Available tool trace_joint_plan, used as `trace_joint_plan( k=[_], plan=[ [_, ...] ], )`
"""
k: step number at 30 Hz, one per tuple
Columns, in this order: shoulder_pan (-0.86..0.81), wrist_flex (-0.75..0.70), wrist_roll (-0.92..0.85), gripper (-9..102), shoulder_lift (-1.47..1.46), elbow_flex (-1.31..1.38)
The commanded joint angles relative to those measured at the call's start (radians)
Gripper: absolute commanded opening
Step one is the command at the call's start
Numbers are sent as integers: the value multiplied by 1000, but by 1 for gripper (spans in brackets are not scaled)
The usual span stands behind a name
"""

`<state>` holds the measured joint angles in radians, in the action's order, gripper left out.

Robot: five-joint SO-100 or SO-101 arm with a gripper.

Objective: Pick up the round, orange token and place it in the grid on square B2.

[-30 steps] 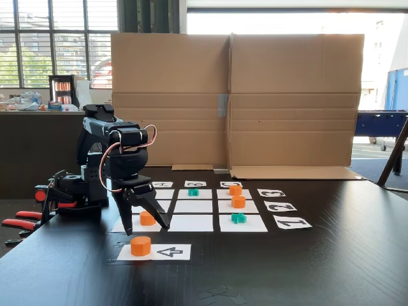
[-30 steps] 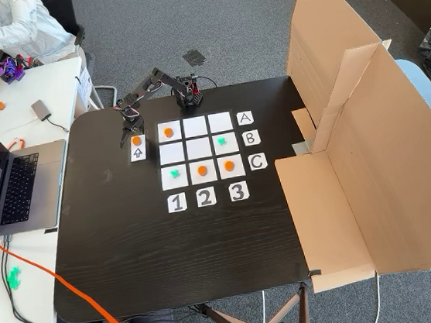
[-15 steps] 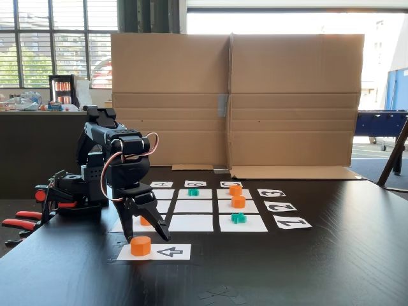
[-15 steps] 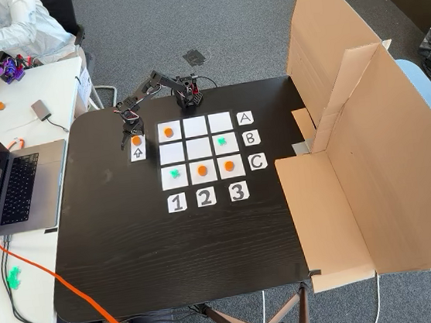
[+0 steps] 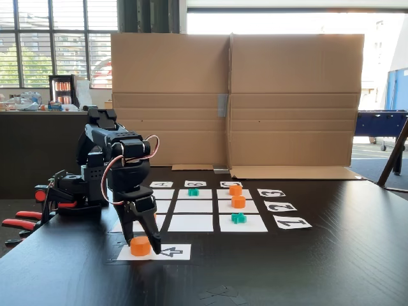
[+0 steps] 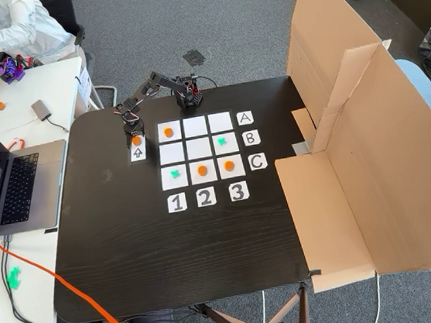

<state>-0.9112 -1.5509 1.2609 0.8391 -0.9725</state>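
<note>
**Token being straddled on the arrow card**

The round, orange token (image 5: pixel 140 247) is being bracketed by the gripper (image 5: pixel 144 243), jaws spread, not yet clenched; closing and lifting are being called for next; square B2 (image 6: pixel 197 149) is lying bare

In a fixed view, the round, orange token (image 5: pixel 140 247) sits on the arrow card (image 5: pixel 167 252), before the grid (image 5: pixel 192 207).

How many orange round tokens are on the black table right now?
4: one on the arrow card at the pincer; three in the grid, on A1, C2 and C3.
</note>
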Motion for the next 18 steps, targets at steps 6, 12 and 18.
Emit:
trace_joint_plan(
  k=[6, 12, 18],
  plan=[
    [-6, 6, 0, 4, -2, 41],
    [-6, 9, -6, -1, -2, 43],
    [-8, 9, -8, -1, -3, 43]
  ],
)
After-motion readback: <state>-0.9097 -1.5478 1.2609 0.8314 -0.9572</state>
